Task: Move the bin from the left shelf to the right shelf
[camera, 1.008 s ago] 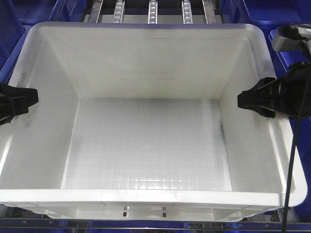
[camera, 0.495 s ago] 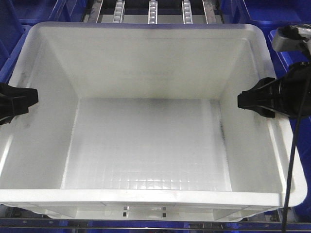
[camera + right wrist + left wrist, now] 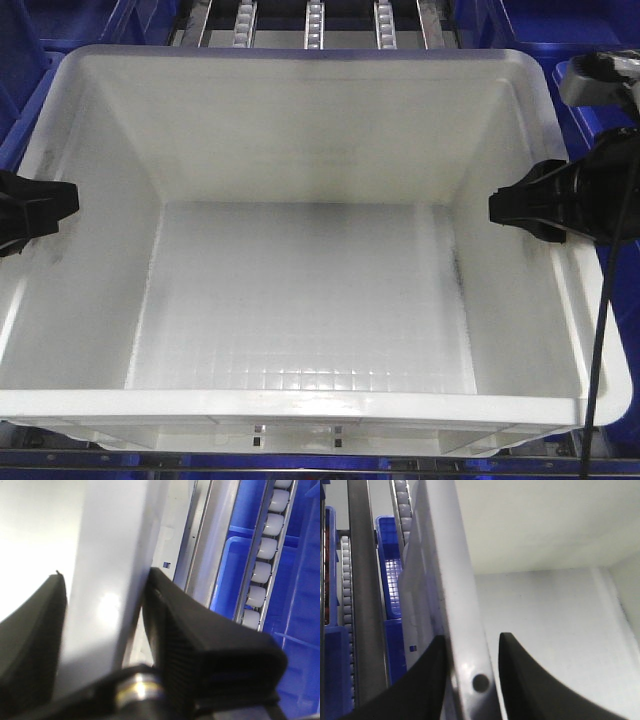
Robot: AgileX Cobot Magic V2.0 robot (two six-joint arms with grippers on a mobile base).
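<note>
At the side rims of the large white rectangular plastic bin (image 3: 300, 130), left end effector (image 3: 471, 637) and right end effector (image 3: 106, 575) seemed clenched on them; a level, simultaneous lift was needed.

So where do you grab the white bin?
By its rim, midway along each short side, coming in from both sides: the wall is thin enough to pinch, and opposite holds should keep the bin level. Left end effector and right end effector straddle it.

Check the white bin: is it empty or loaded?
Empty. The front view looks straight down into the bin: its gridded floor and all four inner walls are bare, with nothing lying inside.
</note>
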